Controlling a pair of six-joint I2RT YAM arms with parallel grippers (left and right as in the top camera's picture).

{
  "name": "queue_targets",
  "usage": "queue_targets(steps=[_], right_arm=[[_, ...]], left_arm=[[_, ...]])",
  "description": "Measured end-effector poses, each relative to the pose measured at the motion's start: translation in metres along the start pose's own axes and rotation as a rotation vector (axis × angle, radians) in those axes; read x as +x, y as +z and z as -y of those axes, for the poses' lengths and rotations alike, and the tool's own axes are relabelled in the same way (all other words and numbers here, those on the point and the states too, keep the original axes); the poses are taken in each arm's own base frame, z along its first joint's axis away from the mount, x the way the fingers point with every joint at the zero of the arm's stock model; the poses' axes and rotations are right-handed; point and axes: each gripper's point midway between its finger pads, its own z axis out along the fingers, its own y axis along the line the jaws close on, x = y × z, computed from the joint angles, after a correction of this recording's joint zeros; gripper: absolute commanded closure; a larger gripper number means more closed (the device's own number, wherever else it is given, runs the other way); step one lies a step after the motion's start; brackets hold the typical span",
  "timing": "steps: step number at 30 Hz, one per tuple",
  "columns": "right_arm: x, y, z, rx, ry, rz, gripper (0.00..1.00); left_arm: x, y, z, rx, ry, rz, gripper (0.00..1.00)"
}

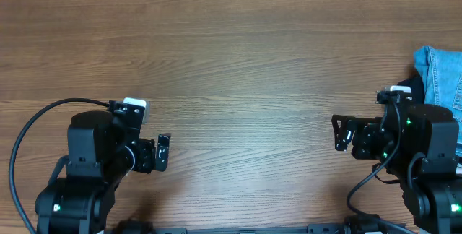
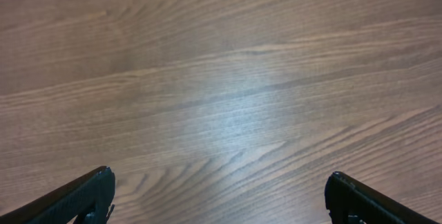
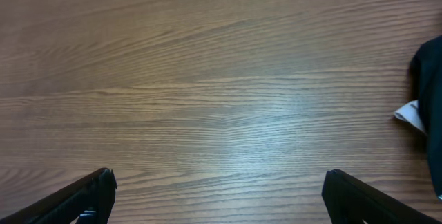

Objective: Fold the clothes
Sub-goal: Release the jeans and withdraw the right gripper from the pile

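The light blue denim jeans [image 1: 442, 75] lie bunched at the table's far right edge in the overhead view, mostly cut off by the frame. My left gripper [image 1: 164, 152] is open and empty at the front left, far from the jeans; its fingertips show in the left wrist view [image 2: 219, 189] over bare wood. My right gripper [image 1: 339, 133] is open and empty at the front right, left of the jeans; its fingertips show in the right wrist view [image 3: 218, 186] over bare wood.
A dark garment [image 3: 429, 79] with a small white tag [image 3: 411, 116] shows at the right edge of the right wrist view; it also shows beside the jeans overhead [image 1: 411, 86]. The wooden table [image 1: 245, 68] fills the view.
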Motion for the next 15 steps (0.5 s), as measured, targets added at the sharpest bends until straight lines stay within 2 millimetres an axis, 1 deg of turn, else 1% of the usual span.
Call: queue_targets(steps=[5,7,9,11,13,15], right_arm=[[0.002,0.002,0.003,0.015,0.003,-0.015,0.00],[0.012,0.002,0.004,0.021,0.009,-0.054,0.00],[0.016,0.002,0.005,0.024,0.011,-0.070,0.00],[0.017,0.002,0.005,0.025,0.011,-0.073,0.00],[0.022,0.001,0.006,0.029,0.015,-0.096,0.00],[0.021,0.002,0.006,0.027,0.014,-0.089,0.00]], left_arm=[[0.002,0.009,-0.001,0.002,-0.003,-0.038,0.00],[0.003,0.014,-0.002,0.004,-0.006,-0.062,0.00],[0.004,0.016,-0.002,0.004,-0.008,-0.073,0.00],[0.005,0.021,-0.002,0.005,-0.010,-0.091,0.00],[0.006,0.024,-0.003,0.006,-0.012,-0.108,0.00],[0.007,0.027,-0.003,0.007,-0.014,-0.122,0.00]])
